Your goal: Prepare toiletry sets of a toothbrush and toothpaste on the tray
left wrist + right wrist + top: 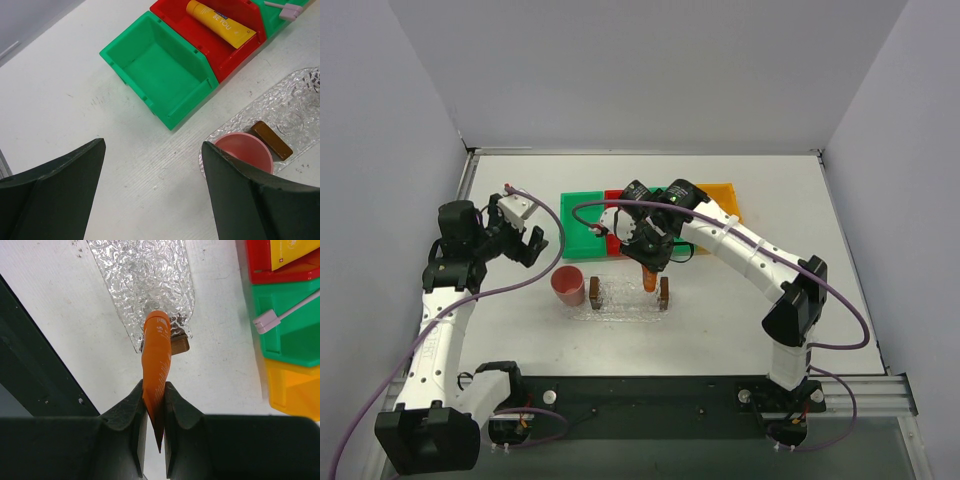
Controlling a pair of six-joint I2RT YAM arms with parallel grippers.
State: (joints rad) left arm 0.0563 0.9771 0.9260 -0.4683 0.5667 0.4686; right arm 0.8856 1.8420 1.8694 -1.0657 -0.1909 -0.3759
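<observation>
My right gripper (153, 387) is shut on the flat end of an orange toothpaste tube (157, 345). The tube hangs cap-down just above the right end of the clear tray, by its brown handle block (180, 343). From above, the tube (649, 280) sits between the tray's two brown blocks (595, 291), close to the right one. A yellow-orange toothpaste tube (220, 24) lies in the red bin (200, 37). The whitish-pink toothbrush (282, 316) lies in a green bin (290, 335). My left gripper (153, 145) is open over bare table, left of the tray, with nothing between its fingers.
A pink cup (568, 286) stands at the tray's left end on a clear textured mat (295, 105). An empty green bin (165, 80) is the leftmost in the row. An orange bin (720, 198) ends the row on the right. Grey walls enclose the table.
</observation>
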